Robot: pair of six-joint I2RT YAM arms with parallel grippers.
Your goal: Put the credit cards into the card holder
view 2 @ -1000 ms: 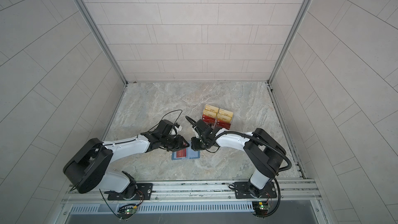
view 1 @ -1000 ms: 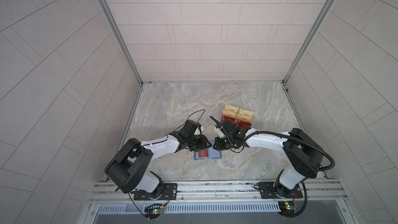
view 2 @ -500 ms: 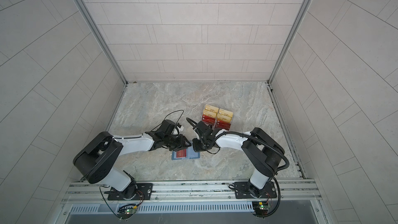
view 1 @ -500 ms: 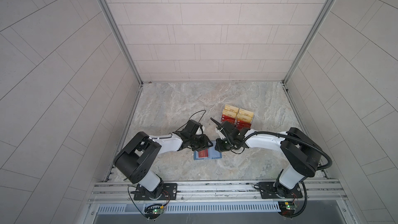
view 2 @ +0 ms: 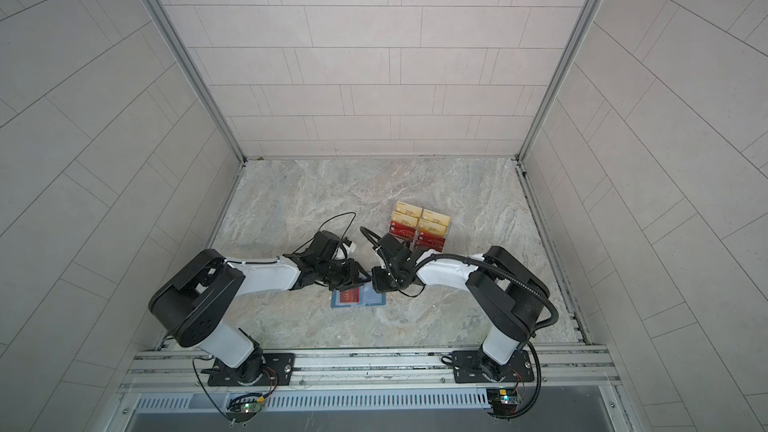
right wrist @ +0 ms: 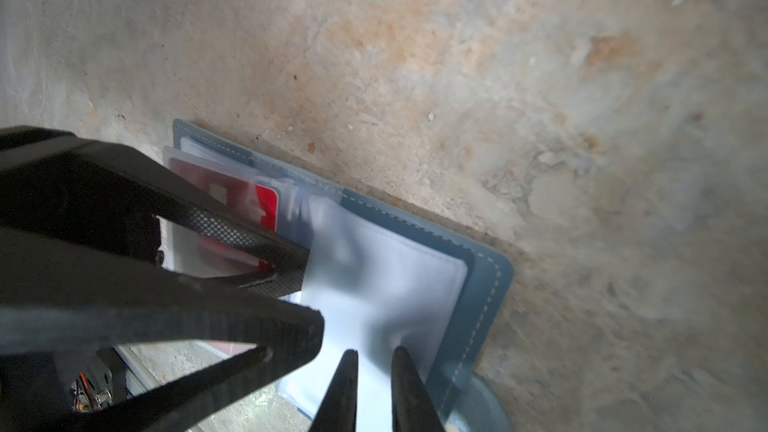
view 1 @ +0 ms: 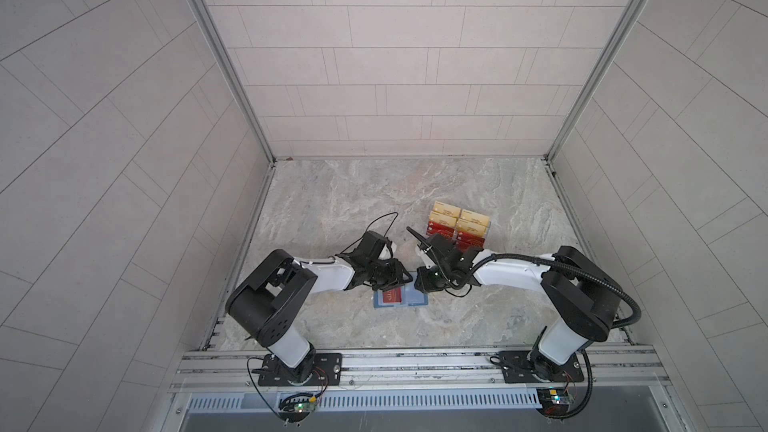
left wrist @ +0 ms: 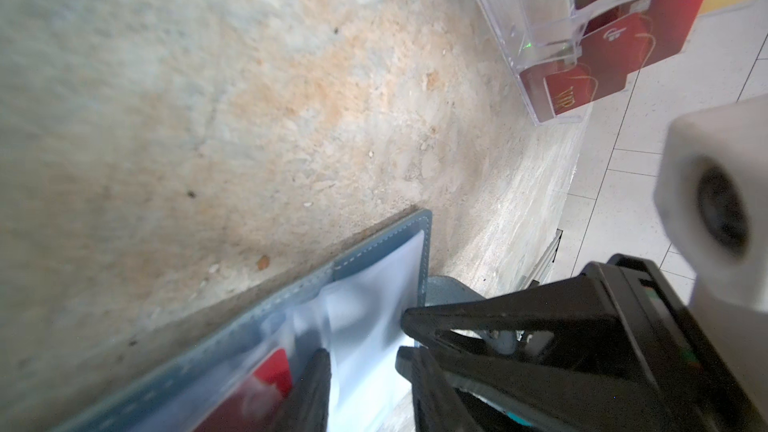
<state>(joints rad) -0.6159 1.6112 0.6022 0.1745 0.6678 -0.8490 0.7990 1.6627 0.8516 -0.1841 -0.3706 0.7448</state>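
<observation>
Sleeve [right wrist: 386, 284] of card holder [right wrist: 486, 284] lies between parted left jaws and barely-parted right jaws.

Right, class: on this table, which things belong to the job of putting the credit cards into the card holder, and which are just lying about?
Belongs to the job:
- card holder, lying open
- red card already in its sleeves
- red cards waiting in the rack

Just there:
- gold-yellow cards
- clear acrylic rack, only storing both colours
</observation>
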